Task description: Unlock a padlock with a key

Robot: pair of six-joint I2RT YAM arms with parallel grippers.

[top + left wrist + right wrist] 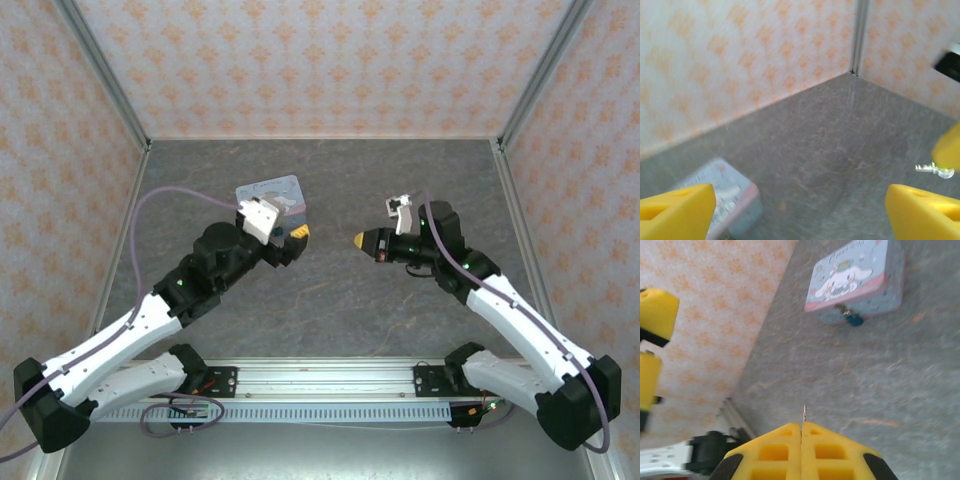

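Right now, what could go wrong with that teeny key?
The key is tiny and pinched in the shut right gripper; it might slip or twist. The padlock hangs on the tin, and the left gripper is open, not gripping the tin, so the tin might slide when the key pushes.

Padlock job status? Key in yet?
Not in yet. Done: the key is pinched in the shut right gripper, its tip poking out. In hand: that gripper hovers above the table, apart from the tin; the left gripper is open, holding nothing. Left: bring the key to the padlock hanging on the tin's front, insert and turn.
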